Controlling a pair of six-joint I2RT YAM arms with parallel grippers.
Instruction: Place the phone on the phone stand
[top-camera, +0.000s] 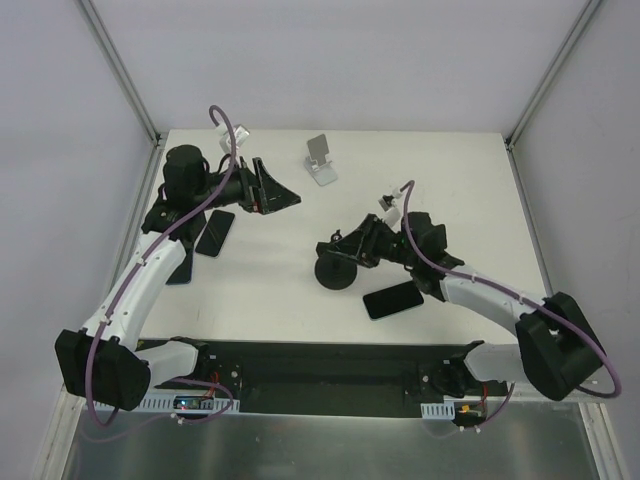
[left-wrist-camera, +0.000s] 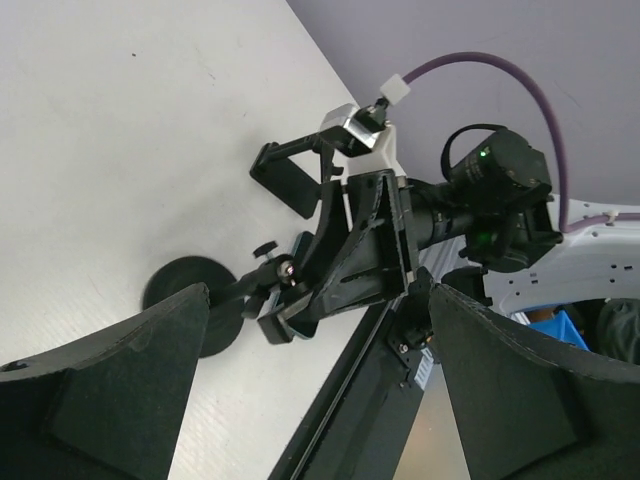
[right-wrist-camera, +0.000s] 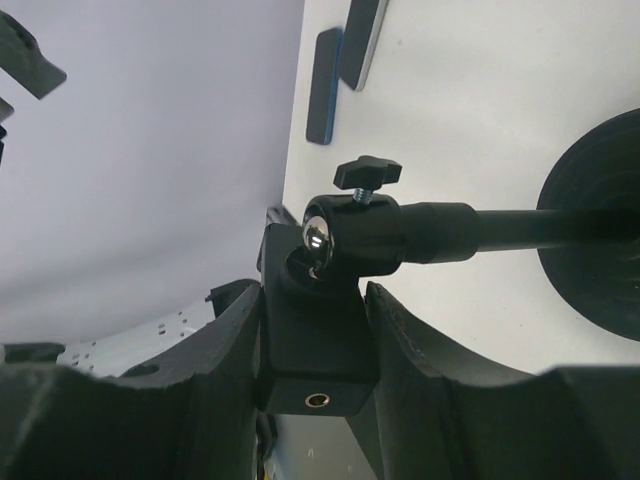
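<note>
Right wrist: right claw (right-wrist-camera: 312, 305) clenched on head of black phone stand (right-wrist-camera: 440, 232); left claw (left-wrist-camera: 318, 300) spread wide.

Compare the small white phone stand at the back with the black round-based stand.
The white folded-plate stand is pale and angular; the black disc-based stand is dark, with a round foot and a thin stem. The white one stands free; the right hand grips the black one's head. Both are empty.

Bright, even overhead light; white table (top-camera: 440, 200) slightly washed out, shadows soft and short. Wrist views: close foreground soft-focus, small glint on black stand (right-wrist-camera: 450, 232) at ball joint (right-wrist-camera: 317, 236).
</note>
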